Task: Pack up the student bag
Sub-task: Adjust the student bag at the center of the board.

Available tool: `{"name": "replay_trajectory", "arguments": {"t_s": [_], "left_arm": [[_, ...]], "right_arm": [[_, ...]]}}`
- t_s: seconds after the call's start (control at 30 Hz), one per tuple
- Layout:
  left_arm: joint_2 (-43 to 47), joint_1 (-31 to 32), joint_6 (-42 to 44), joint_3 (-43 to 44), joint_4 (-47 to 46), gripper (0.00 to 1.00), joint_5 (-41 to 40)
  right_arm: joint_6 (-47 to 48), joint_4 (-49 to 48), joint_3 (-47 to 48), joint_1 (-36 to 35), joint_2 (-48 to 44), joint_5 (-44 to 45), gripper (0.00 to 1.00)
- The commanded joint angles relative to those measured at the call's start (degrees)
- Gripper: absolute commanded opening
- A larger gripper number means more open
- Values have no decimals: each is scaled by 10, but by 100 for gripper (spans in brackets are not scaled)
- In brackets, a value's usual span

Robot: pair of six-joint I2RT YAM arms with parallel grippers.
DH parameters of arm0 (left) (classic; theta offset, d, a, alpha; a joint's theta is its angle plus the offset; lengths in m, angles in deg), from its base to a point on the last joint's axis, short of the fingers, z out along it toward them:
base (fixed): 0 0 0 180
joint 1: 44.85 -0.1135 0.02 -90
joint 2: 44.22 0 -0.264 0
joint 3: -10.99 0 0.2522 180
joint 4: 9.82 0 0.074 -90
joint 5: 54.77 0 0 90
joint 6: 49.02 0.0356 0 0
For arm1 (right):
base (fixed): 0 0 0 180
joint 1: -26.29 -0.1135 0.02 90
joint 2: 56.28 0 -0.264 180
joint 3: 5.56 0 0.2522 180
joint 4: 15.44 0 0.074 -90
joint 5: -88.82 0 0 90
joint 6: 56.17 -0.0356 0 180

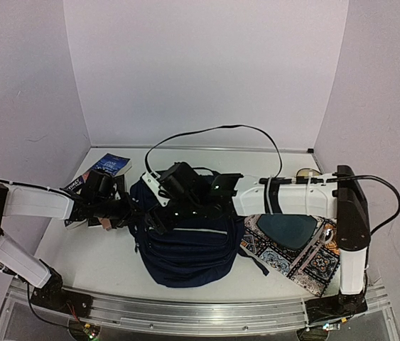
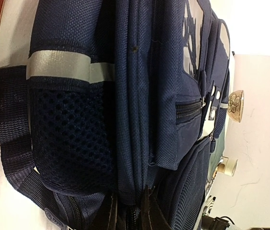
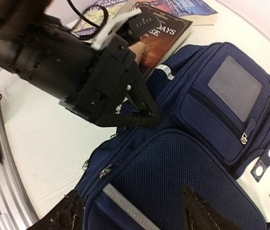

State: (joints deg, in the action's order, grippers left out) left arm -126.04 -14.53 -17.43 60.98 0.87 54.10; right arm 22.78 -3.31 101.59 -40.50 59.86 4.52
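student bag [image 1: 189, 245]: on the table [image 1: 79, 249], at its middle.
books [image 1: 107, 169]: stacked just beside the bag's left rear corner.
patterned mat [image 1: 306, 259]: on the table, just right of the bag.
left gripper [image 2: 127, 218]: at the bag's left edge, in front of the books.
right gripper [image 3: 135, 218]: above the bag's rear half.

A robotics lab cell: bare white walls [image 1: 207, 71], white table [image 1: 107, 249], left arm [image 1: 36, 201] and right arm [image 1: 285, 197] bolted to aluminium rail [image 1: 200, 307].
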Motion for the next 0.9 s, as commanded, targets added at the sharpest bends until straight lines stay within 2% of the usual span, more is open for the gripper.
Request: {"name": "replay_trajectory", "arguments": {"t_s": [0.0,0.2,0.33,0.47,0.63,0.87], "left_arm": [[8,7,-7,20,-63,0,0],[-2,6,43,15,-58,3,-23],[3,6,109,7,-49,20,-21],[47,6,146,-10,-30,40,-27],[100,7,172,-17,-19,43,-7],[40,8,201,4,-17,44,62]], "right_arm": [[-2,40,2,5,43,39,69],[0,38,-41,16,70,63,66],[-11,-5,-77,36,64,24,63],[-16,-47,-103,46,47,3,62],[-15,-78,-120,57,42,-33,61],[-13,-113,-146,66,25,-70,61]]}}
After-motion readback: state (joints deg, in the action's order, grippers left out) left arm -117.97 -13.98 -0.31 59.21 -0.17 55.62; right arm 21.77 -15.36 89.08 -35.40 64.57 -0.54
